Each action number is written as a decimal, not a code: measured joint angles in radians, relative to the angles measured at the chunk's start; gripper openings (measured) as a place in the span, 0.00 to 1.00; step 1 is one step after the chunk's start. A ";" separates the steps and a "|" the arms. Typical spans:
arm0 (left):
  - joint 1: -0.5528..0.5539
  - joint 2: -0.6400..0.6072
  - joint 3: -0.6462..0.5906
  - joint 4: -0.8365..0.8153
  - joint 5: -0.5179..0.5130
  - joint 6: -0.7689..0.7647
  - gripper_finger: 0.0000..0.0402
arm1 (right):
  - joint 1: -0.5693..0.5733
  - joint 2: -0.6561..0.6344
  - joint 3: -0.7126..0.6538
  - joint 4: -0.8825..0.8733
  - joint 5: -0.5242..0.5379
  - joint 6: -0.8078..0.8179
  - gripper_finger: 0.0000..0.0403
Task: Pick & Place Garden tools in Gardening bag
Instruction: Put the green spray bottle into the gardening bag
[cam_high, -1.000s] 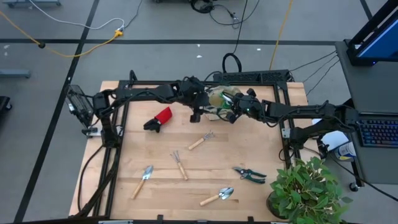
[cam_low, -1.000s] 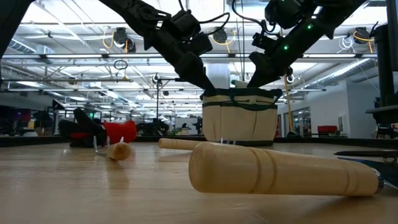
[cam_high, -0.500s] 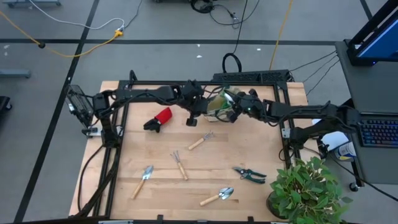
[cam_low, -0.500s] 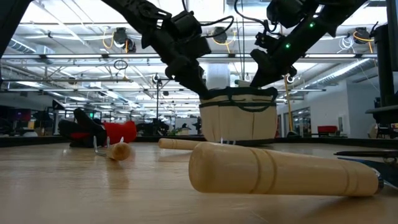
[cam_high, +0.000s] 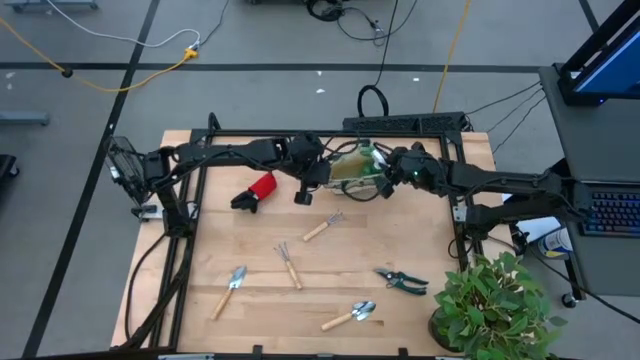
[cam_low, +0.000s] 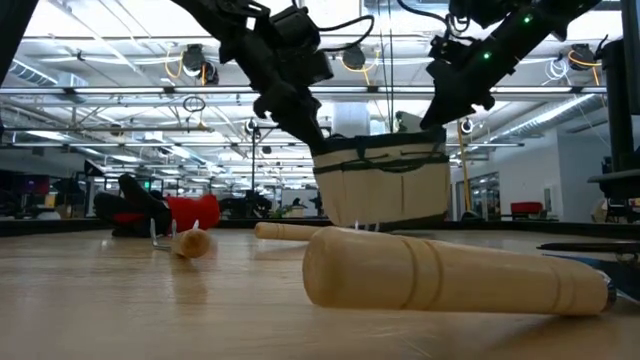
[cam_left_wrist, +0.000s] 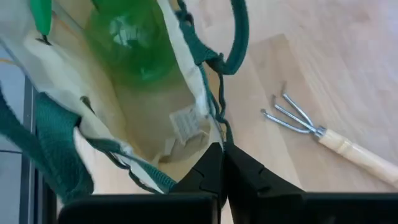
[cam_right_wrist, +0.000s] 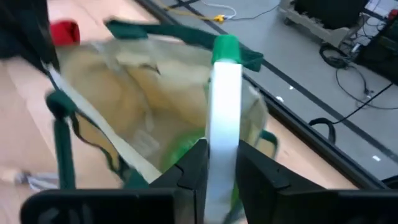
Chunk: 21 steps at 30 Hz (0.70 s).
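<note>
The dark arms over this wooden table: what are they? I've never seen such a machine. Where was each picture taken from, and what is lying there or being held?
They are two robot arms, each ending in a two-finger gripper. One picture looks straight down, one looks level across the tabletop, and two come from cameras on the arms' wrists. The left gripper is shut on the rim of the tan gardening bag. The right gripper holds a green-and-white tool at the bag's open mouth. On the table lie a red-and-black item, a hand rake, a hand fork, a left trowel, a right trowel and pruning shears. A potted plant stands at one corner.
</note>
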 joint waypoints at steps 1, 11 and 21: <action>-0.003 -0.004 0.000 -0.003 0.004 0.017 0.01 | 0.000 0.000 0.000 -0.005 -0.038 -0.025 0.17; -0.012 -0.042 0.000 -0.052 0.055 0.129 0.01 | 0.007 0.044 0.000 -0.022 -0.340 -0.194 0.10; -0.008 -0.042 0.000 -0.057 0.062 0.120 0.01 | 0.007 0.086 0.000 0.034 -0.343 -0.337 0.16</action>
